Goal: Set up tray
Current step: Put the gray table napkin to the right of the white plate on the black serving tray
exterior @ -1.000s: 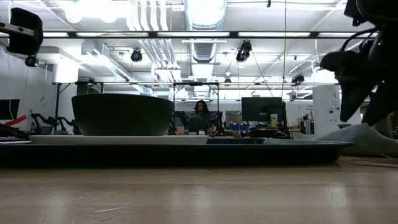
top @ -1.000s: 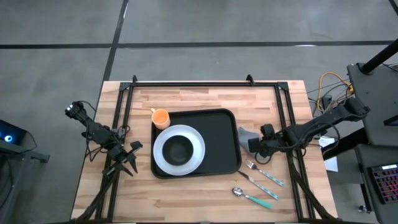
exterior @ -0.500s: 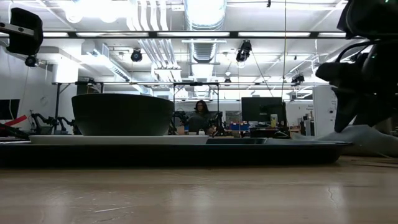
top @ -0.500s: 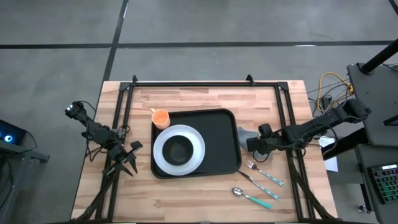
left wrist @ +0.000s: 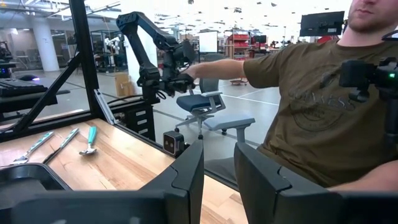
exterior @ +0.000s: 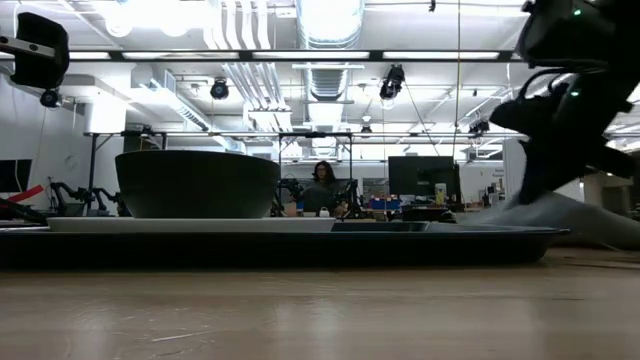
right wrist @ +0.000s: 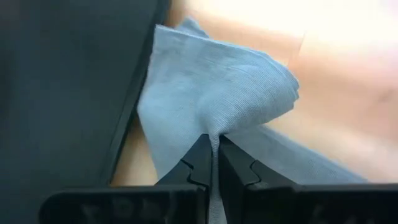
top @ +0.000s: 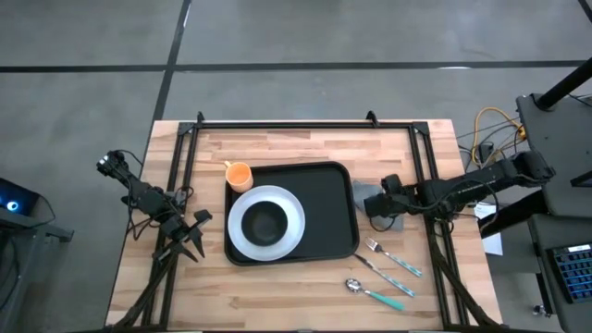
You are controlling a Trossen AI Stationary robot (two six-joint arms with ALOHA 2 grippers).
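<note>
Beside the tray (top: 328, 190), right end effector (right wrist: 214, 163) pinches a grey cloth (right wrist: 211, 102).
Thin pinch: cloth could slip free. Left end effector (left wrist: 217, 163) idles, fingers apart.

Overhead camera looks straight down and the low one level across the pale wooden bench (top: 296, 277), sharing the flat black rectangular tray (top: 328, 208)

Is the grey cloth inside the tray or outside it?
Outside: the grey cloth lies on the table beside the tray, pinched by the right gripper.
</note>
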